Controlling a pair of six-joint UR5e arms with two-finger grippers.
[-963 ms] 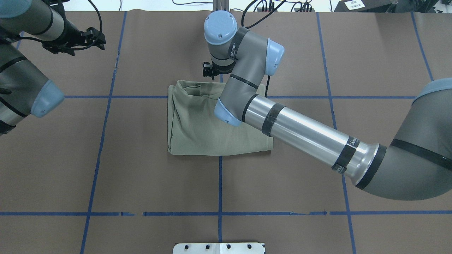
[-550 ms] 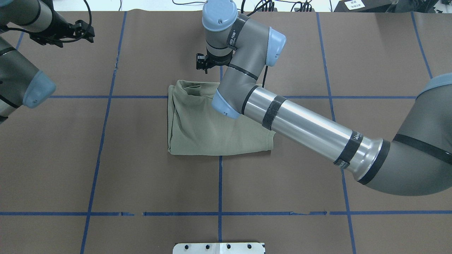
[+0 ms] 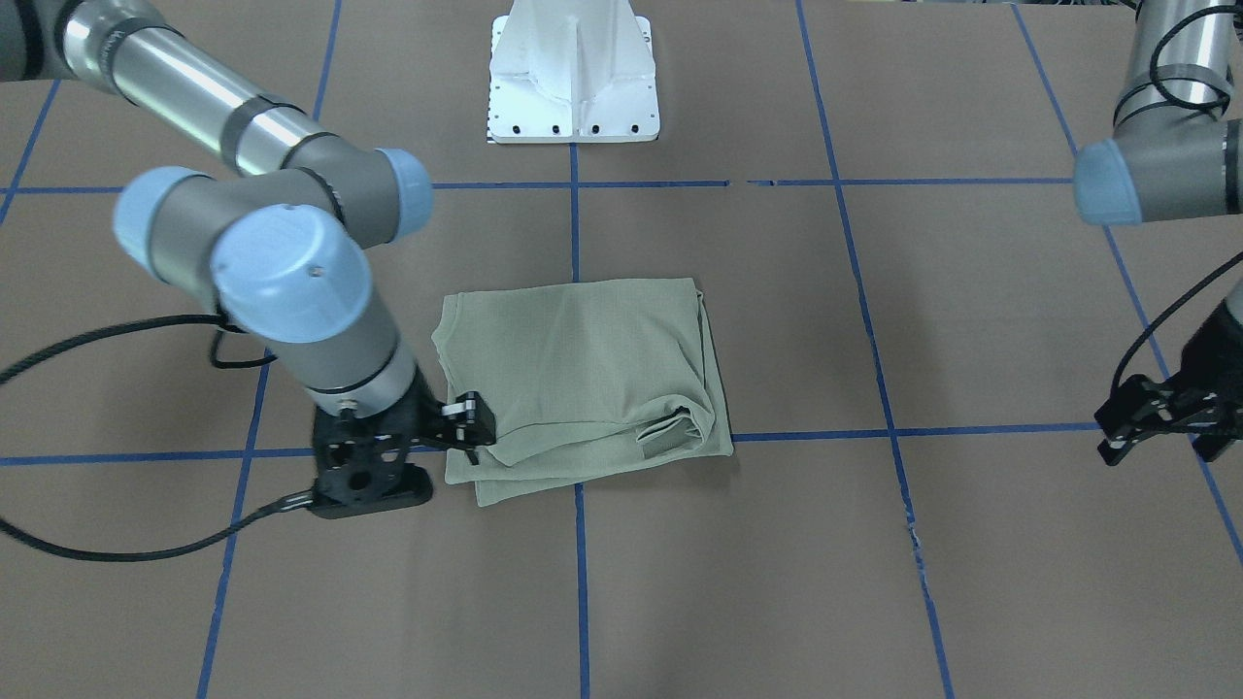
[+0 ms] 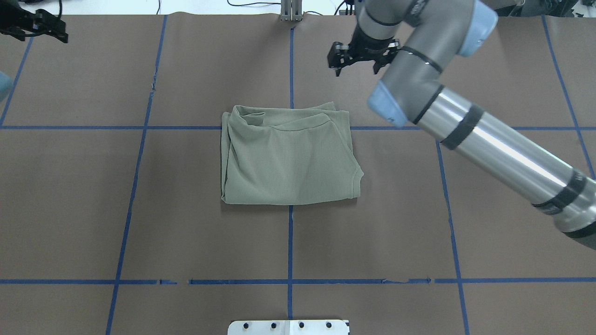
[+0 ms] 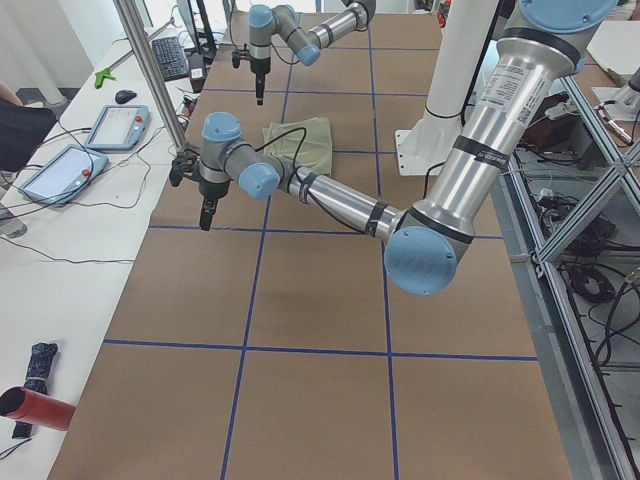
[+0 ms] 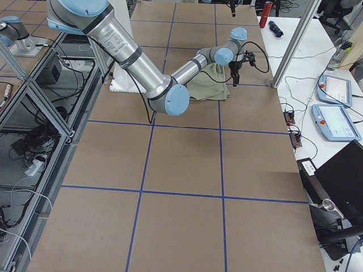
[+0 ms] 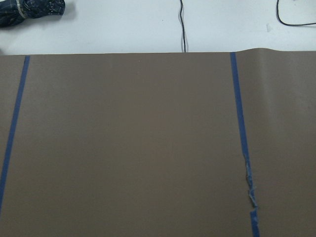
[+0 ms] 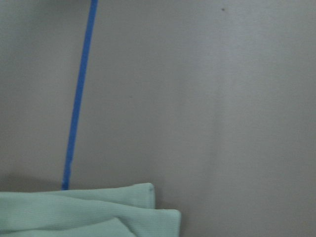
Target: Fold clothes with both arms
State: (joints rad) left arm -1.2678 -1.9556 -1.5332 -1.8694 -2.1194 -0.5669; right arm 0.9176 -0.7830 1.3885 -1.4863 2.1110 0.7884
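- Black left end effector (image 3: 1160, 442) hangs over the far left part of the surface (image 4: 186, 223), jaws apart, empty, well apart from the shirt.
- Brown paper covers the surface, marked with a grid of blue tape lines (image 4: 290, 242).
- Sage-green shirt (image 4: 288, 160) lies flat at the centre, folded to a rough rectangle over a tape crossing, with layered edges bunched along the far side.
- Right end effector (image 4: 356, 70) sits near the shirt's far right corner, jaws spread, gripping nothing, clear of the cloth.
- The right wrist view shows only a folded shirt corner at its bottom edge.
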